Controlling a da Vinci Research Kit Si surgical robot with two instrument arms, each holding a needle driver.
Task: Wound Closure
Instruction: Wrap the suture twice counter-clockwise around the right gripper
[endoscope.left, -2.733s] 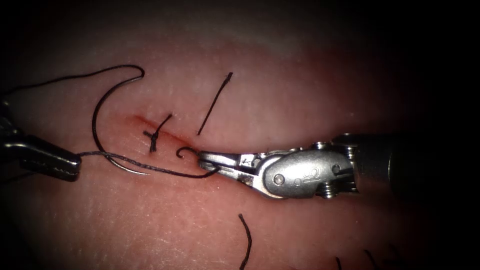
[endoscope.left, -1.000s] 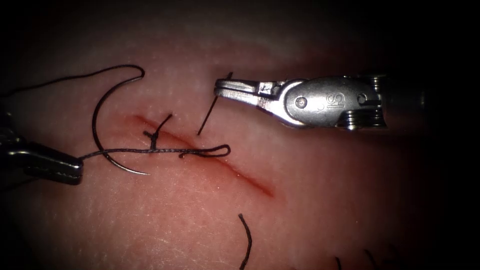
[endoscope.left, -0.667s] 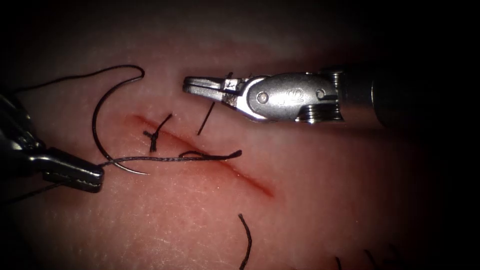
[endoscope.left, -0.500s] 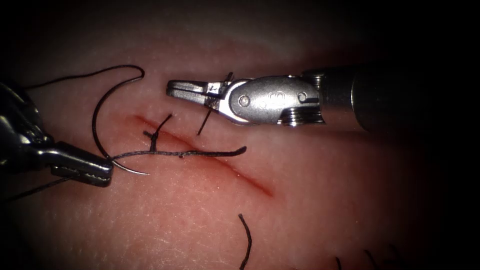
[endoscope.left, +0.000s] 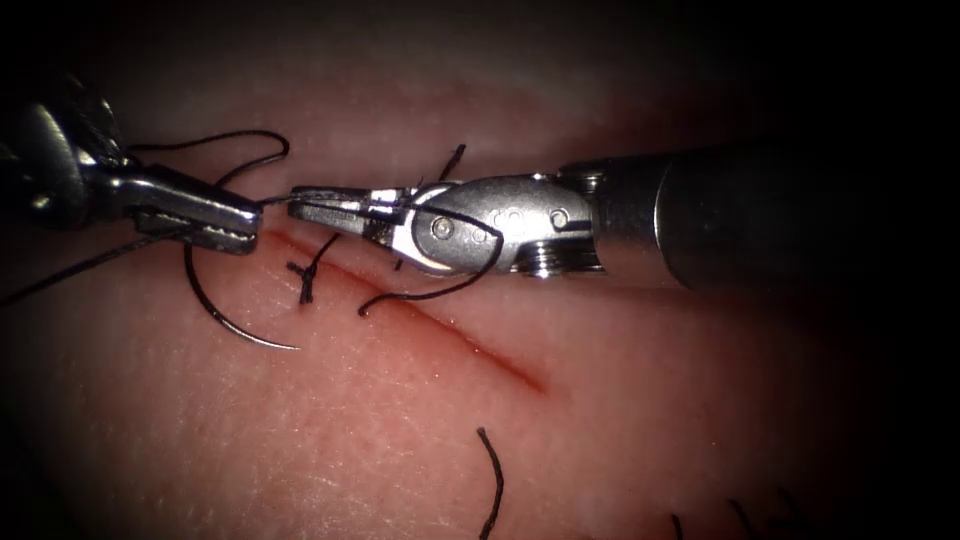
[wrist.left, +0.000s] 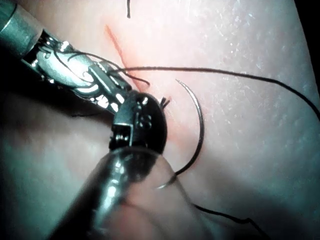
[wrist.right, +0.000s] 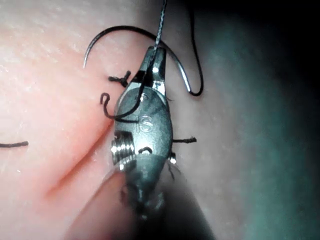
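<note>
Left tool (endoscope.left: 240, 215): jaws clamping the thread (endoscope.left: 430, 292)
Right tool (endoscope.left: 300, 197): jaws closed, gripping nothing, thread draping over it
Needle (endoscope.left: 215, 310): lying free on tissue (endoscope.left: 300, 430), below both tips

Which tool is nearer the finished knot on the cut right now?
Left, narrowly. The left tool holds the thread just up-left of the knot. The right tool, thread draped over it, hovers slightly farther above.

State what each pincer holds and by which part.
The left pincer is shut on the thread, at the strand running to the right pincer, around which the thread loops. The right pincer holds nothing. The needle lies free on the tissue.
</note>
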